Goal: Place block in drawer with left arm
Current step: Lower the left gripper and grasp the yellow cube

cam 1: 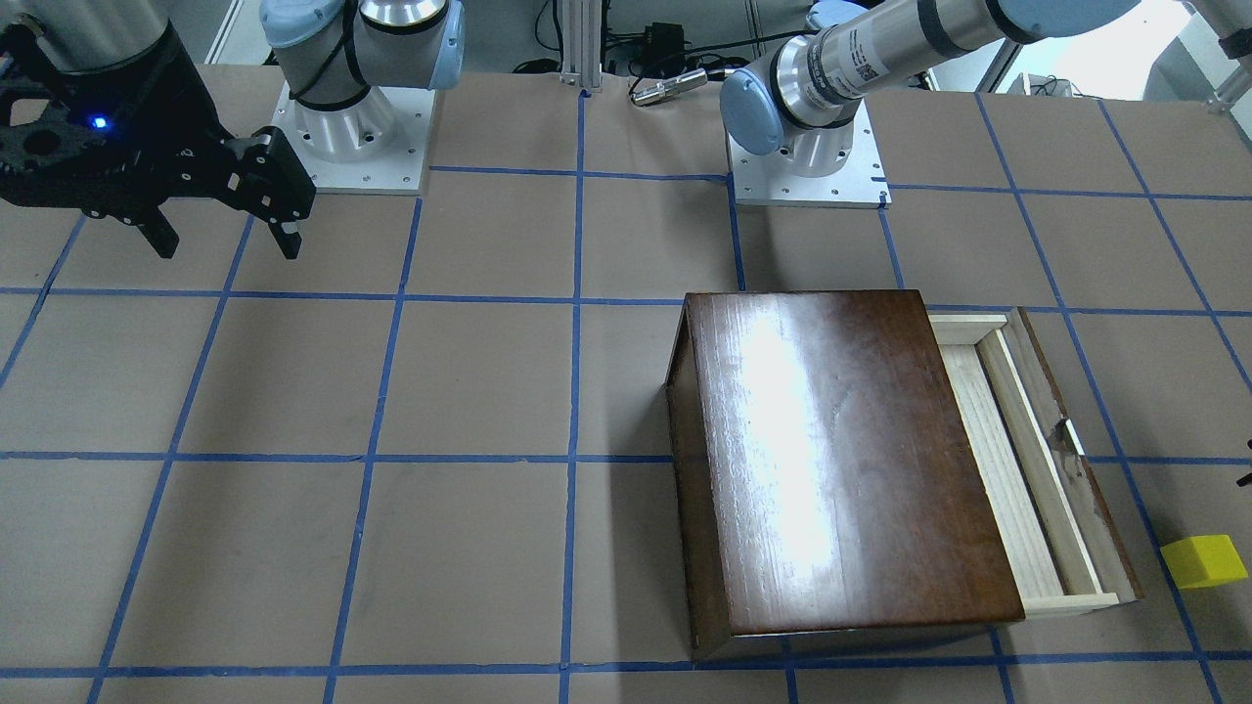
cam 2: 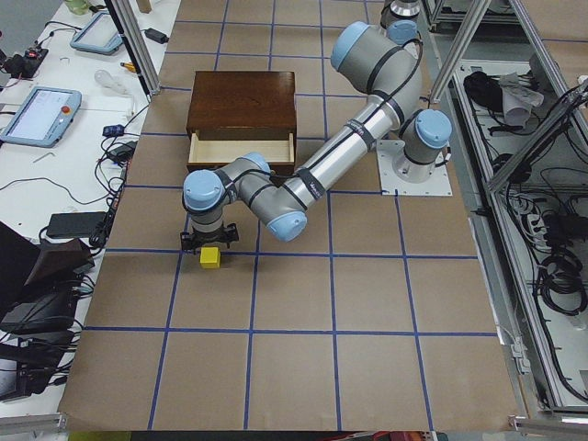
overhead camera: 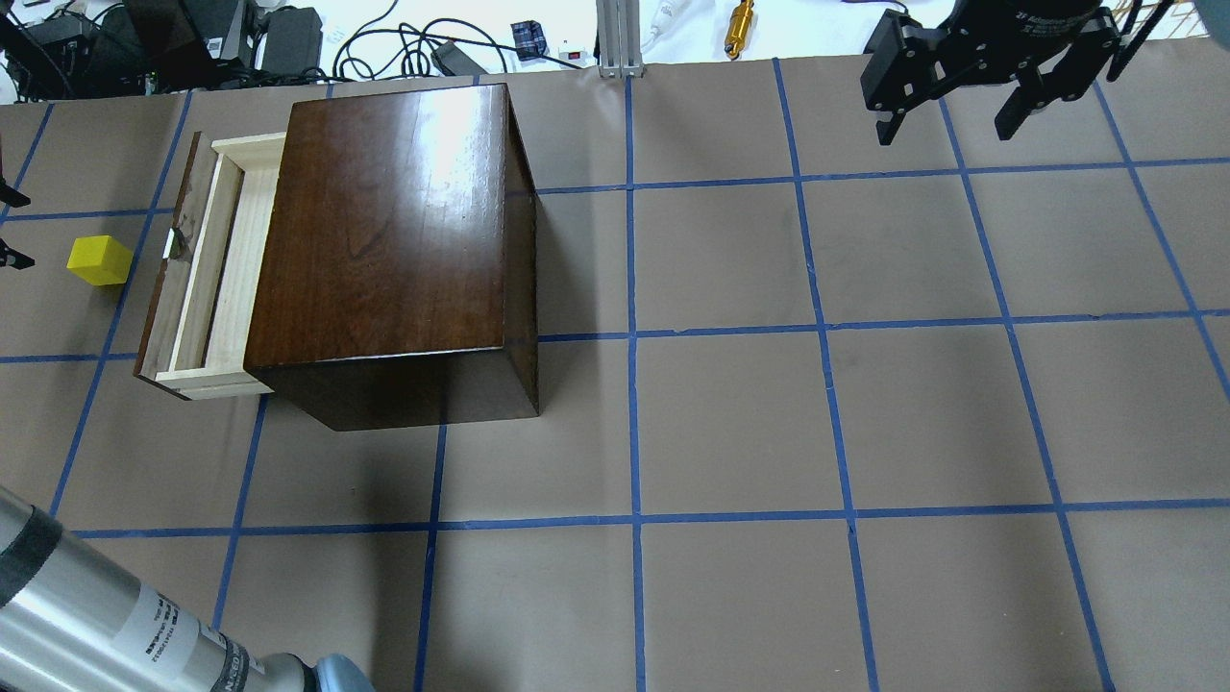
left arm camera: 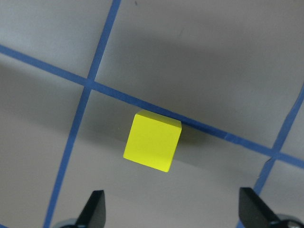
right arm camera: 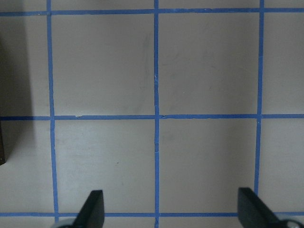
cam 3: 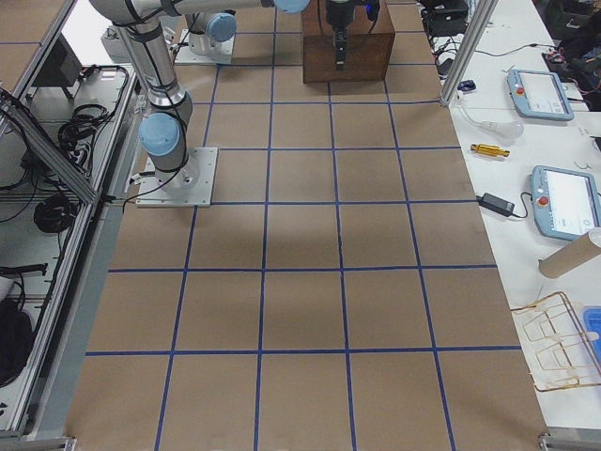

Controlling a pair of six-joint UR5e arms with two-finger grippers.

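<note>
Left claw [left arm camera: 171, 209] spread above block [left arm camera: 153, 140], drawer [overhead camera: 207, 279] out.

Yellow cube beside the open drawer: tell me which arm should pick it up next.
Left. The left gripper hangs open just above the small yellow cube, fingers wide apart. The right gripper is open too, but it sits across the table, far beyond the dark-brown wooden box.
</note>
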